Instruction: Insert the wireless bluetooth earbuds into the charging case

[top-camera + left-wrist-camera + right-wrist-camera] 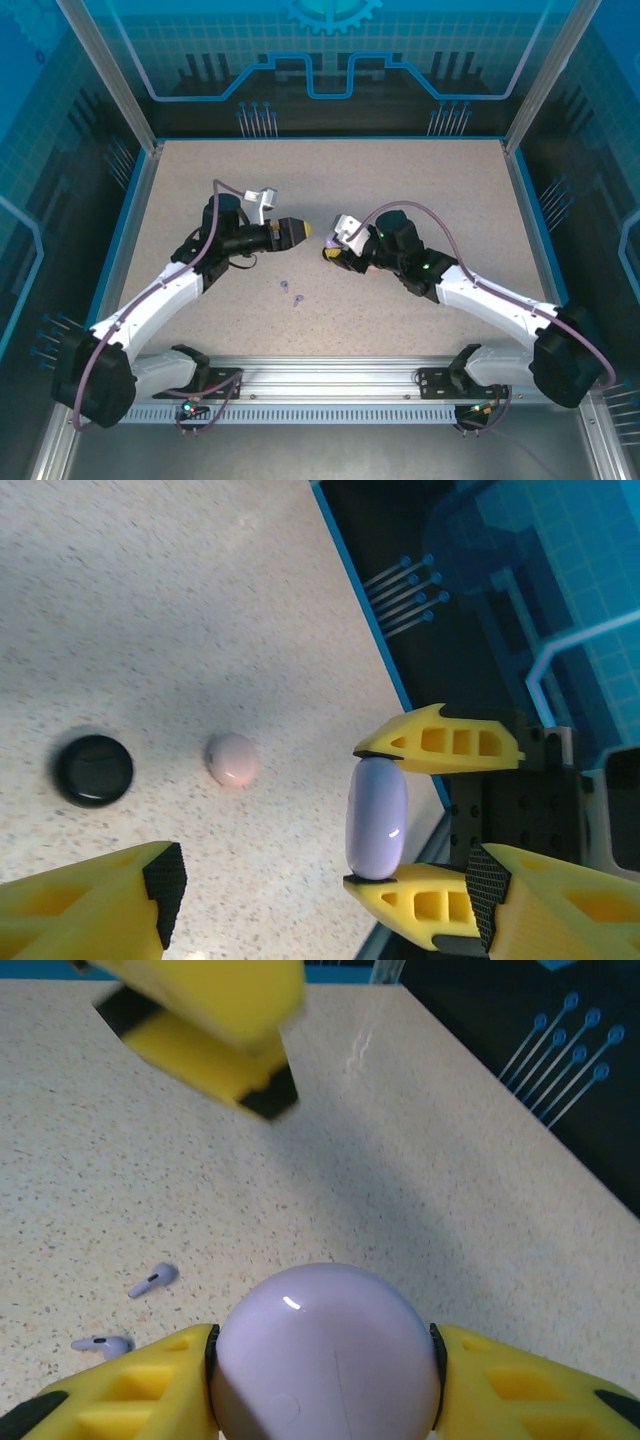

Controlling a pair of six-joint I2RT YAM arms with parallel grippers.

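Clamping the round lilac plastic charging case (325, 1355) at lower centre in the right pincer (331, 250), likely needed steadiness for lid-prising by the gaping left pincer (303, 230), lilac stemmed earbuds (153, 1279) lying lower left.

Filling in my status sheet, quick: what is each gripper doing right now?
Left gripper: open, holding nothing.
Right gripper: closed on the lilac case.
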